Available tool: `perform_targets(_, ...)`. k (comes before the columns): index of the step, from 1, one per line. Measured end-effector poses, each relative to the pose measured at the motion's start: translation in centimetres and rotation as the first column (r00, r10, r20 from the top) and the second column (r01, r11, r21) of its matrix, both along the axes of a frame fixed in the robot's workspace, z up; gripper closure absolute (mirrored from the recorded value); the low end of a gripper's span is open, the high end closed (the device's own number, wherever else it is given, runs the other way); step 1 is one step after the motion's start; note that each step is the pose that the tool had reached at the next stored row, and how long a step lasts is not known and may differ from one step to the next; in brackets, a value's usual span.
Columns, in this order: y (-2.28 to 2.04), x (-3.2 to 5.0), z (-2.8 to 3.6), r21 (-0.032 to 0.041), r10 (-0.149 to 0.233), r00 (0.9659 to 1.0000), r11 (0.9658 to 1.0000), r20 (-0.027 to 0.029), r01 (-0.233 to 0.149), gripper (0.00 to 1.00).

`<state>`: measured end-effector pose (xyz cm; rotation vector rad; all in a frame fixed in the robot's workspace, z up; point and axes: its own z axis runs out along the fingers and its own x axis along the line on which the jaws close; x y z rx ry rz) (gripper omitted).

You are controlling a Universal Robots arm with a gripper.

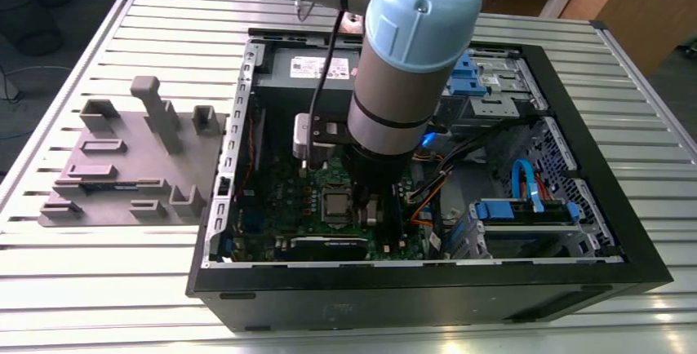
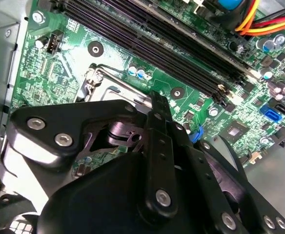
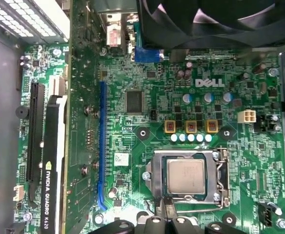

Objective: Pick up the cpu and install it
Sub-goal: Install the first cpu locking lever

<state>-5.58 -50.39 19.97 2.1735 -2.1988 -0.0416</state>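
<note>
I see the cpu (image 3: 186, 176) lying flat inside the metal-framed socket (image 3: 152, 179) on the green motherboard (image 3: 147, 131), its silver top facing up and the frame around it on all sides. In the first wrist view the gripper (image 3: 166, 210) sits just at the socket's near edge, its fingertips pressed together and holding nothing. In the second wrist view the gripper (image 2: 158, 105) hangs just above the board beside the socket's lever, with the dark memory slots (image 2: 152, 44) running past it.

In the exterior view the arm (image 1: 409, 68) reaches down into the open computer case (image 1: 436, 289), which lies on its side on the slatted metal table (image 1: 109, 305). The socket (image 1: 335, 205) sits near the middle of the board. The grey fixture block (image 1: 130, 166) stands beside the case, toward the table edge at the exterior view's left.
</note>
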Motion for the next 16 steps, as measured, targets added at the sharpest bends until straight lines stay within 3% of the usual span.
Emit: perform_targets(16,0.0,0.0,-0.83,-0.0003,0.001,1.0,1.0,-0.0001,-0.001,0.9)
